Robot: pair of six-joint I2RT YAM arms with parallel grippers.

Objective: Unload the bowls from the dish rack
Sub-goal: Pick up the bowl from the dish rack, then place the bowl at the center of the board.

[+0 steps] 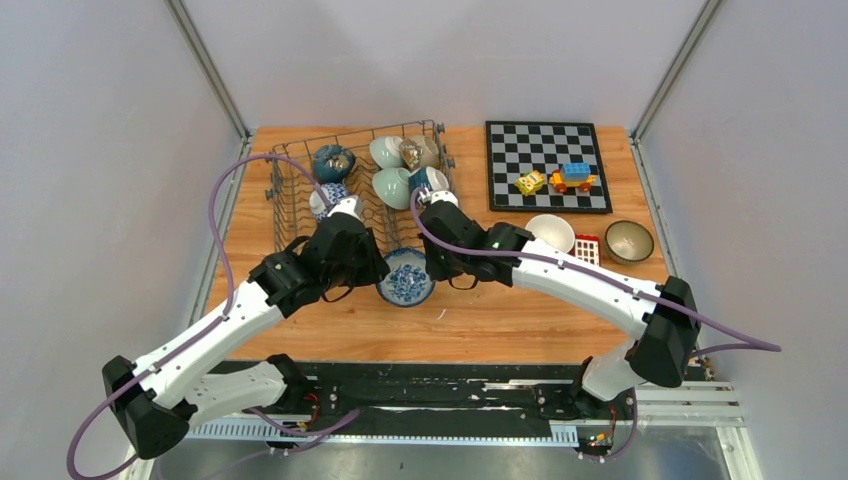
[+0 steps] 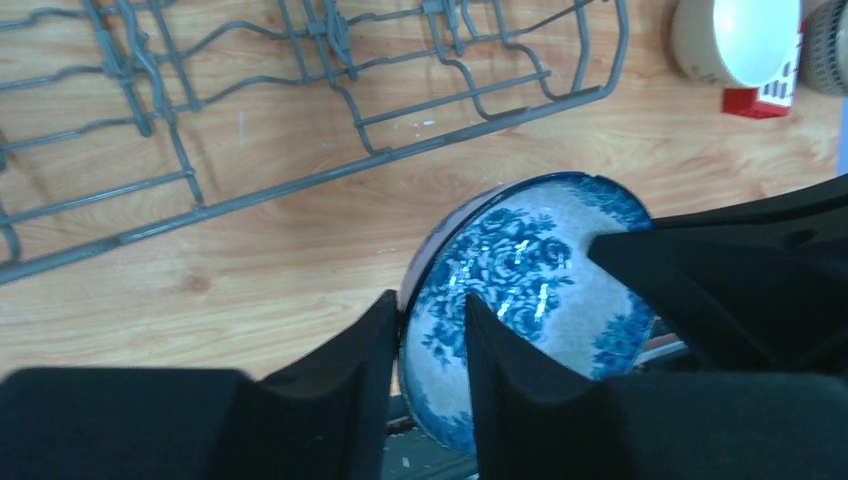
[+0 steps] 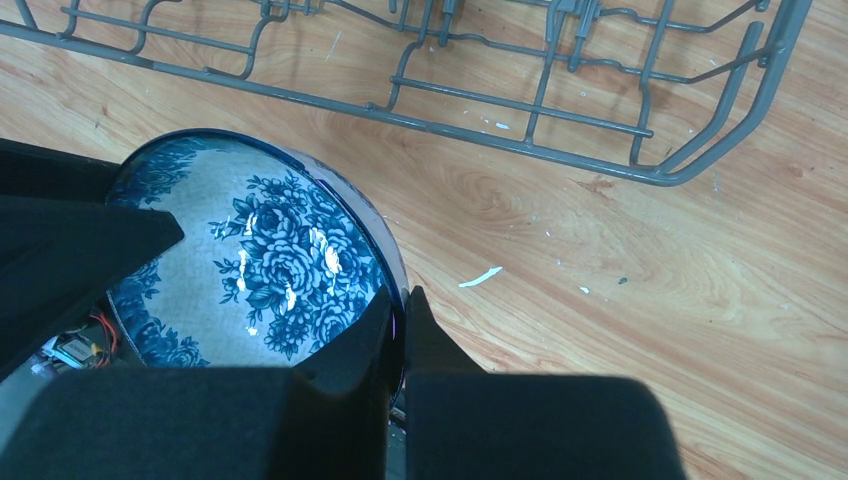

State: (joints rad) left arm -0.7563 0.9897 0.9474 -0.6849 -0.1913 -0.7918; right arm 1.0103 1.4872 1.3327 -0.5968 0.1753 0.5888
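Where the rack (image 1: 296,212) sits at the far left of the table (image 1: 500,320), several bowls (image 1: 390,186) stand on edge in its far half. Just in front of it, a blue-and-white bowl (image 1: 405,280) hangs tilted between both hands. Left hand (image 2: 430,305) straddles the rim, one finger outside and one inside, with glaze showing between them; cannot tell whether it clamps. Right hand (image 3: 402,300) is clenched on the opposite rim. Further right, a white bowl (image 1: 550,232) and a brown bowl (image 1: 628,240) sit upright on the table.
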